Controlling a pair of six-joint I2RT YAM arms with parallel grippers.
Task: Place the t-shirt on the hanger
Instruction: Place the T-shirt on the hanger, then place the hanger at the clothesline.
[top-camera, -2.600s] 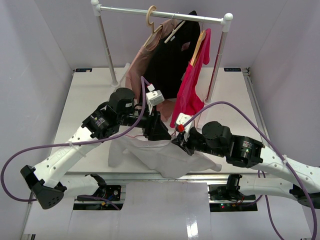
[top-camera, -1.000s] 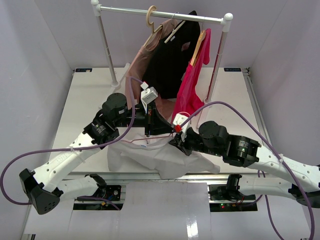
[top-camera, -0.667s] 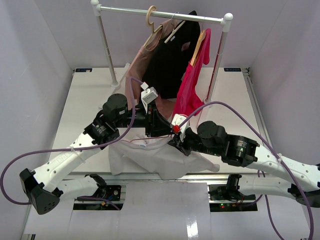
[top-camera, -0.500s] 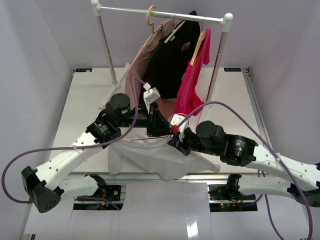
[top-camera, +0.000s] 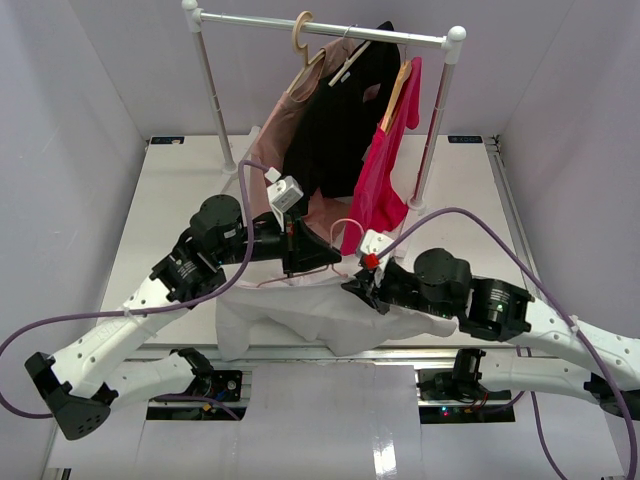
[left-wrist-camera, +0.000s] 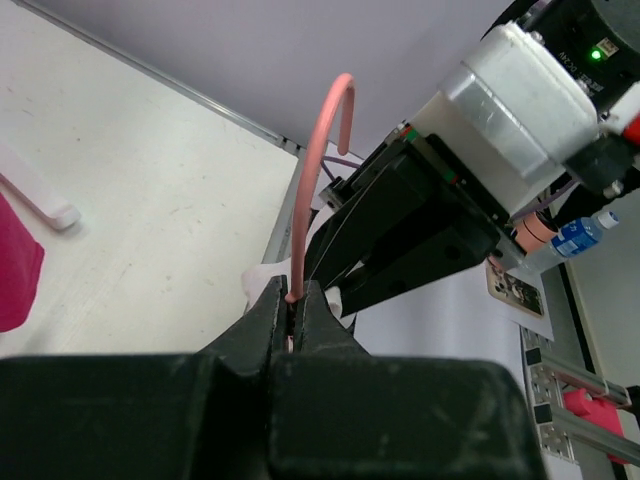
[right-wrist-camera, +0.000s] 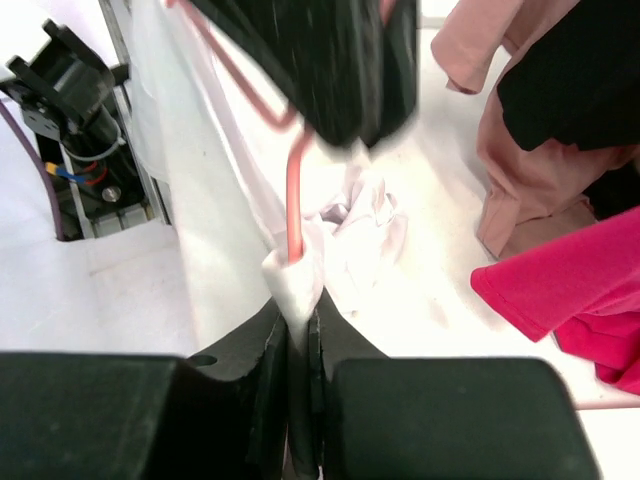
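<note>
The white t-shirt (top-camera: 300, 312) hangs spread out above the table's near edge. The thin pink hanger (top-camera: 345, 228) stands over it, hook up. My left gripper (top-camera: 325, 258) is shut on the hanger's wire neck (left-wrist-camera: 300, 250) just below the hook (left-wrist-camera: 335, 90). My right gripper (top-camera: 352, 283) is shut on a fold of t-shirt fabric (right-wrist-camera: 298, 285) wrapped around the hanger's wire (right-wrist-camera: 294, 200). The two grippers sit close together, nearly touching. More crumpled t-shirt fabric (right-wrist-camera: 360, 225) lies beyond the right fingers. The hanger's lower frame is mostly hidden by fabric and grippers.
A white clothes rail (top-camera: 320, 25) stands at the back with a dusty-pink garment (top-camera: 285, 130), a black shirt (top-camera: 335, 120) and a bright pink garment (top-camera: 385, 170) on wooden hangers (top-camera: 305, 40). The rail's right foot (top-camera: 415, 203) rests on the table (top-camera: 180, 190).
</note>
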